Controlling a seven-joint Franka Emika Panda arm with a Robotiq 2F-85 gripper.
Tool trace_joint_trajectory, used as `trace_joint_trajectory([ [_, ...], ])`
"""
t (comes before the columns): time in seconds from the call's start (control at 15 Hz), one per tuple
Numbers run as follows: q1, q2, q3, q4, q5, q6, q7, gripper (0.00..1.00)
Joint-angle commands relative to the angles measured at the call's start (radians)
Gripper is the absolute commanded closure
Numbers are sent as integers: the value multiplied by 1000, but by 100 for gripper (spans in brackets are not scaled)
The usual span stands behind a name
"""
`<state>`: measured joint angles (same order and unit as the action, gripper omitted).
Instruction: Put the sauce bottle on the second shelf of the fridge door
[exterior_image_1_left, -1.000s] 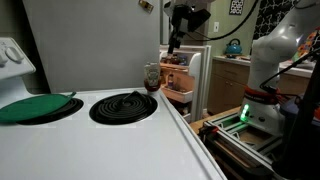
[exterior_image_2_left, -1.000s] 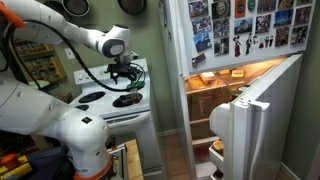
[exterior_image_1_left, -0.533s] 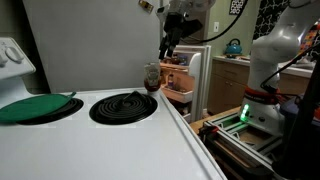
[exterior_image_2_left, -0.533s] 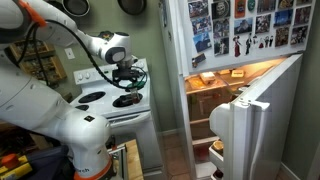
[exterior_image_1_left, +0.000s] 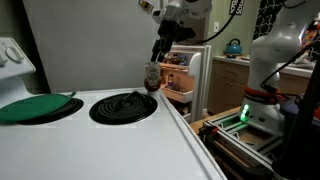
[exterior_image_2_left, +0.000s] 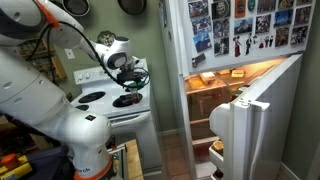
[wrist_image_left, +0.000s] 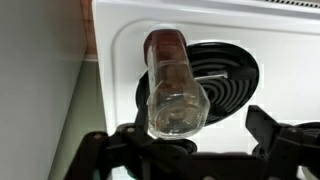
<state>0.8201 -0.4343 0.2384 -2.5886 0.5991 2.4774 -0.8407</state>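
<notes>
Wrist view question: the bottle is seen upside down on the stove, just beside the burner. The gripper is poised over it with the fingers spread wide and nothing held. What could be expected to go wrong from here? — A

Plenty, lol. In an exterior view the bottle is parked just past the burner on the fridge-door side, close to the stove's edge. It could be tipped over or shoved off if a finger is brought down onto the base rather than past it. It looks like smooth glass, so a slip can't be ruled out if it's pinched too high or too lightly. — B

And at the fridge door? — A

It's well apart from the burner, so a long carry is needed. The door shelves look stocked with orange and brown stuff. The bottle could be caught on a rail or bumped into a neighbour if it isn't lifted clear. Which shelf counts as the second can't be made out cleanly from here either. — B

Any writing to be read? — A

Nothing legible. A pale band is seen round the bottle, but no brand can be made out. Photos are stuck on the fridge, too small for any text. — B
</notes>
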Motion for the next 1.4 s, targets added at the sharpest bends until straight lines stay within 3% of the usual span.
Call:
trace_joint_trajectory([
  [0.0, 41, 30, -20, -23, 15, 80, -46, 14],
  [0.4, 65, 62, -41, -23, 14, 129, -70, 60],
  [0.47, 66, 63, -44, -21, 13, 128, -69, 63],
  [0.67, 68, 60, -51, -23, 9, 119, -61, 63],
  [0.8, 18, 40, -20, -13, -83, 73, 46, 63],
  [1.0, 29, 18, -43, 15, -110, 53, 70, 63],
  [1.33, 79, 35, -78, 43, -52, 74, 37, 63],
])
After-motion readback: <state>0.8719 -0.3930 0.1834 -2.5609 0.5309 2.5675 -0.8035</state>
